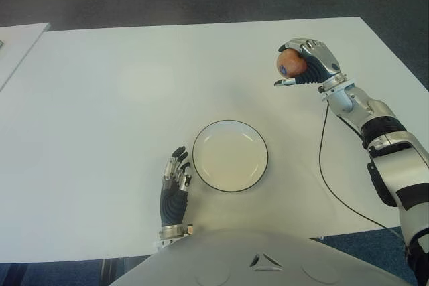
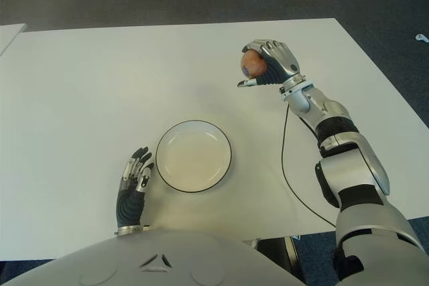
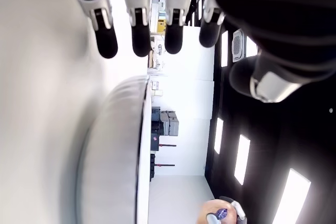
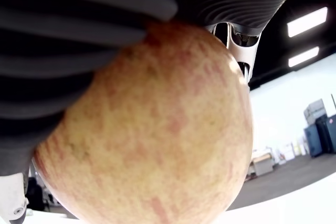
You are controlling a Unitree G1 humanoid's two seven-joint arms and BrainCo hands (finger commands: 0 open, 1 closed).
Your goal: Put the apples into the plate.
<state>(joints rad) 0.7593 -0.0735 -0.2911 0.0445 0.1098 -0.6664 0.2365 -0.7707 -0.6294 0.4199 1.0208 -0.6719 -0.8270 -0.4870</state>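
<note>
Right wrist view is almost filled by the apple, its far side hidden under the right hand whose fingers wrap it, raised over the white table well beyond the empty plate. The left hand shows just left of the plate, fingers loosely extended and holding nothing, its wrist cut off by the robot's torso.

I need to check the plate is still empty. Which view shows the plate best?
The left eye view: the whole plate shows from above, bare inside. The right eye view shows the same. The left wrist view catches only its rim edge-on; the right wrist view is filled by the apple.
</note>
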